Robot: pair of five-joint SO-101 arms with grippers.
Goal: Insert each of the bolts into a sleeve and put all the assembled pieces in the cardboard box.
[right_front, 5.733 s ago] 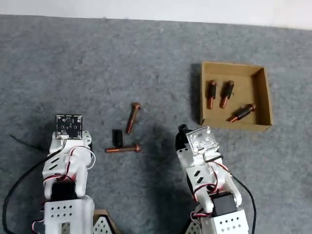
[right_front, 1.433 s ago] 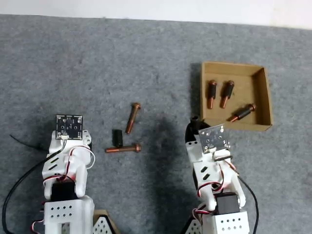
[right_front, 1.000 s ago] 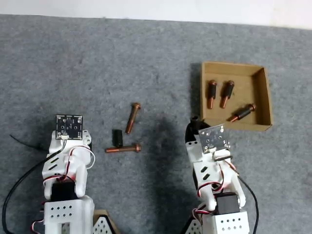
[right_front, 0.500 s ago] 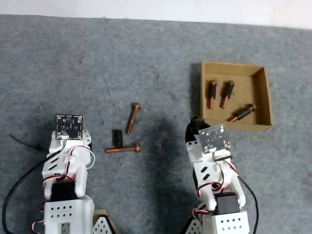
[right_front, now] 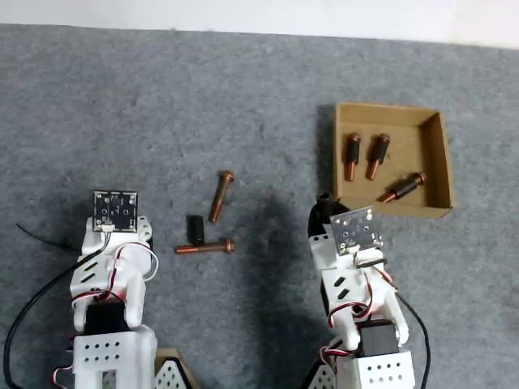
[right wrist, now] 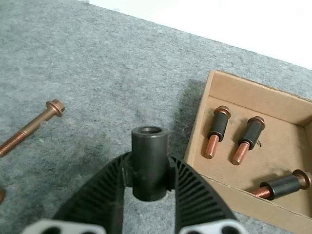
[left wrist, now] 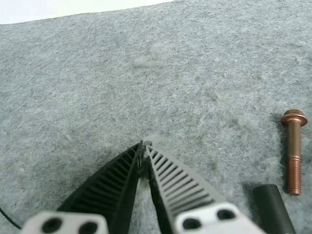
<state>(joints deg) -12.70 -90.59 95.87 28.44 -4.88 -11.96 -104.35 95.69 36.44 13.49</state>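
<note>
Right claw (right wrist: 148,168): clamped on short black cylindrical sleeve (right wrist: 149,146), bore end exposed, near brown cardboard box (right wrist: 253,97). Left claw (left wrist: 145,145): closed, empty, near two loose copper-coloured bolts (right_front: 220,195) and second black sleeve (right_front: 195,229) on grey felt desk (right_front: 122,97). Risk: probable twist or slip of round sleeve under insertion push, bolt jamming at bore mouth.

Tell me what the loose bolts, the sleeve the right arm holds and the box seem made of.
The loose bolts: metal, likely copper-plated; reddish shine, cut threads. The sleeve: smooth matte black tube, plastic or blackened metal, unclear which. The box: plain brown cardboard, thin raw-edged walls.
</note>
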